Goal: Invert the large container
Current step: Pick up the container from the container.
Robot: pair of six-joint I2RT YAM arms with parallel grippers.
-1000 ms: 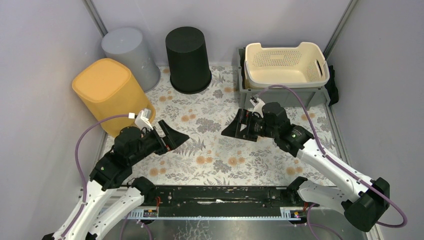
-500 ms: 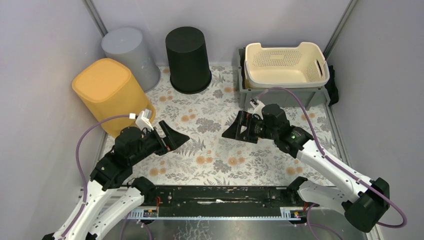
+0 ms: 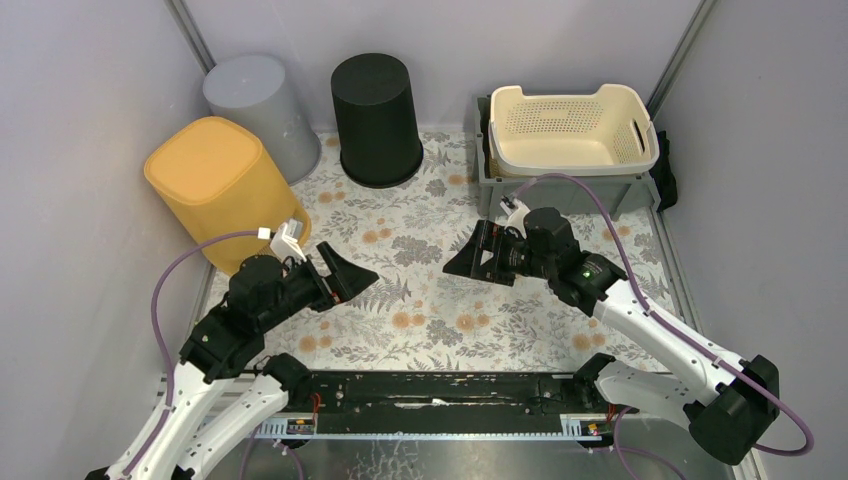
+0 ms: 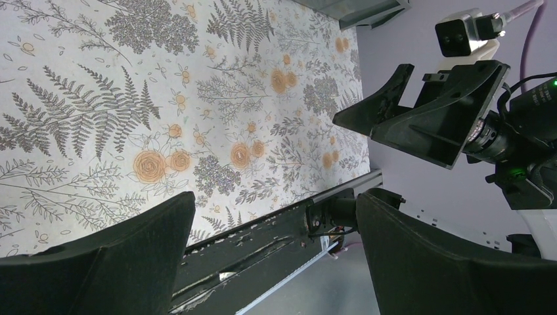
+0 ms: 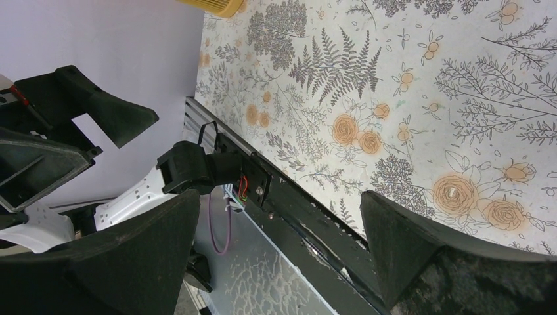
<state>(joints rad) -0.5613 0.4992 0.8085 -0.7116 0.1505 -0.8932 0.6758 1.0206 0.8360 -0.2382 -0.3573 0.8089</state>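
Large container (image 3: 215,190), orange, closed face up

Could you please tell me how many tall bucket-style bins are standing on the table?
3: the orange bin at the left edge, the grey bin behind it in the far-left corner, and the black bin at the far middle. None appears hidden.

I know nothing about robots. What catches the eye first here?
The big orange bin stands closed end up at the far left, beside a grey bin and a black bin by the back wall. Over the flowered tablecloth, the left tool and right tool face each other, both open and empty.
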